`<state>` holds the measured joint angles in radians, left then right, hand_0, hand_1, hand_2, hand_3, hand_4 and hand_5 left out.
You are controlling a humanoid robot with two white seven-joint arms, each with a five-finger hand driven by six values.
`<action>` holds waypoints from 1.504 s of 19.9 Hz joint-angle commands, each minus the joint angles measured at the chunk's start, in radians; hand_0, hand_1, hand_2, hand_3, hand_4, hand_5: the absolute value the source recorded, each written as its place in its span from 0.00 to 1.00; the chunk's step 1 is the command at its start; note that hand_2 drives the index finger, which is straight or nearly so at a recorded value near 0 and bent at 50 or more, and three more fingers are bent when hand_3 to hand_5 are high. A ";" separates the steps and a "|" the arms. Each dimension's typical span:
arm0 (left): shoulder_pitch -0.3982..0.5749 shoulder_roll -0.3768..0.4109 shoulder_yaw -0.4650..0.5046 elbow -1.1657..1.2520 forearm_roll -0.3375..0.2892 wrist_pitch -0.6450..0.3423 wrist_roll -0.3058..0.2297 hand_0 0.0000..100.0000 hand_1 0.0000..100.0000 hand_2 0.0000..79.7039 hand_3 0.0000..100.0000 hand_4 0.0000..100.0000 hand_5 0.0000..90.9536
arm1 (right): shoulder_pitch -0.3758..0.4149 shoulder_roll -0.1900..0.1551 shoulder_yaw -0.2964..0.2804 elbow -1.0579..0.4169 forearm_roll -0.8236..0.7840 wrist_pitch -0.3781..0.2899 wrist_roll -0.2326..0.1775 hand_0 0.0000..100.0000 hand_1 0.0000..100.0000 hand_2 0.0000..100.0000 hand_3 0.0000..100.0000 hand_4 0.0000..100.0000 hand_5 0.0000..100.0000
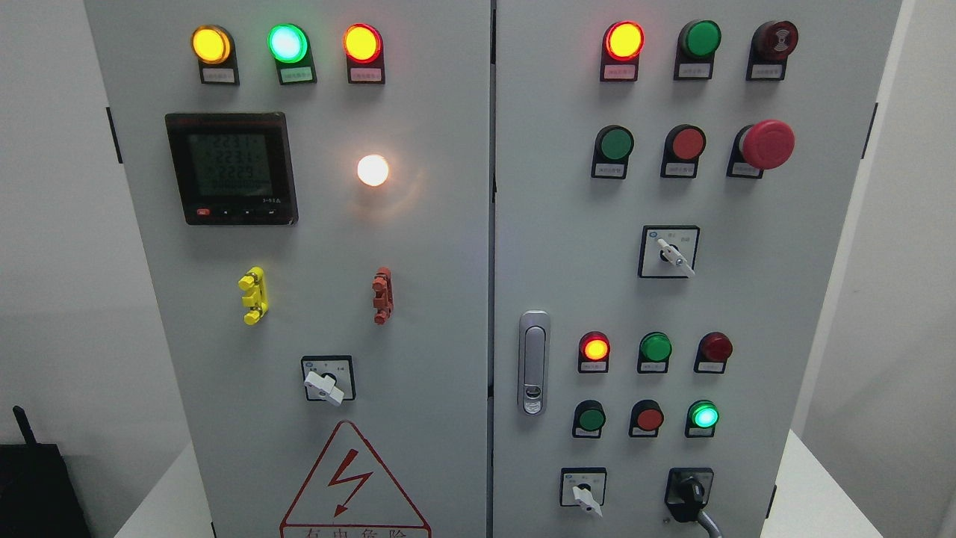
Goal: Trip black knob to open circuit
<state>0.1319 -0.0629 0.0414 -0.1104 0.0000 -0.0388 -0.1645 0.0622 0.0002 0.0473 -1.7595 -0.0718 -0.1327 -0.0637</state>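
We see matt grey painted metal cabinet (441, 299), glossy black plastic knob (691, 492), shiny chrome-look door handle (533, 362), glossy red plastic mushroom button (767, 144), dark glossy meter (231, 168) bezel.

Plain pale grey walls (52, 246) flank both sides of the view, evenly lit with soft shadow. A flat white platform surface (818, 493) shows at the lower left and lower right corners. A black box-shaped device with a short upright antenna (33, 486) occupies the lower left corner.
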 commanded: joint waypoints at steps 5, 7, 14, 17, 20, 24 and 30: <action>0.000 0.000 0.000 0.000 -0.023 0.000 0.000 0.12 0.39 0.00 0.00 0.00 0.00 | 0.002 0.008 -0.015 -0.002 -0.003 0.001 -0.002 0.00 0.06 0.00 1.00 1.00 1.00; 0.000 0.000 0.000 0.000 -0.023 0.000 0.000 0.12 0.39 0.00 0.00 0.00 0.00 | 0.004 0.008 -0.015 -0.002 -0.003 0.001 -0.002 0.00 0.06 0.00 1.00 1.00 1.00; 0.000 0.000 0.000 0.000 -0.023 0.000 0.000 0.12 0.39 0.00 0.00 0.00 0.00 | 0.005 0.009 -0.014 -0.005 -0.003 0.001 -0.002 0.00 0.06 0.00 1.00 1.00 1.00; 0.000 0.000 0.000 0.000 -0.023 -0.001 0.000 0.12 0.39 0.00 0.00 0.00 0.00 | 0.014 0.011 -0.012 -0.012 -0.003 -0.002 -0.002 0.00 0.06 0.00 1.00 1.00 1.00; 0.000 0.000 0.000 0.000 -0.023 -0.001 0.000 0.12 0.39 0.00 0.00 0.00 0.00 | 0.037 0.012 -0.010 -0.029 -0.003 -0.004 -0.004 0.00 0.06 0.00 1.00 1.00 1.00; 0.000 0.000 0.000 0.000 -0.023 0.000 0.000 0.12 0.39 0.00 0.00 0.00 0.00 | 0.068 0.015 -0.009 -0.055 -0.003 -0.005 -0.004 0.00 0.06 0.00 1.00 1.00 0.99; 0.000 0.000 0.000 0.000 -0.023 0.000 0.000 0.12 0.39 0.00 0.00 0.00 0.00 | 0.129 0.020 -0.003 -0.103 -0.005 -0.014 -0.002 0.00 0.04 0.00 0.96 0.84 0.76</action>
<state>0.1319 -0.0629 0.0414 -0.1104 0.0000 -0.0379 -0.1645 0.1440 0.0000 0.0321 -1.8064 -0.0757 -0.1408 -0.0689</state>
